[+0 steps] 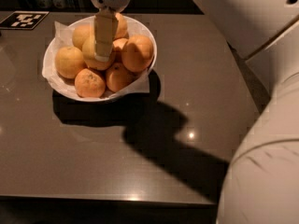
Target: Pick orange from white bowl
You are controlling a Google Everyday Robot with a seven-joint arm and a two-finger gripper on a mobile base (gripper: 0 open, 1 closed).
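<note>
The white bowl point(142, 36) stands at the back left of the table, lined with white paper whose corners stick out over the rim. It holds a pile of several oranges. The large, smooth, yellowish orange point(89, 56) lies near the middle of the pile. My gripper point(103, 56) hangs down from above straight over this orange and is still a little above it. It hides the middle of the fruit. A deeper-orange fruit point(138, 53) lies to the right. A duller, speckled one point(88, 82) lies at the front.
The dark table point(140, 153) stretches in front of and to the right of the bowl, with the arm's shadow across it. A black-and-white marker tag point(23, 19) lies at the back left. My white arm body point(266, 171) fills the right side of the view.
</note>
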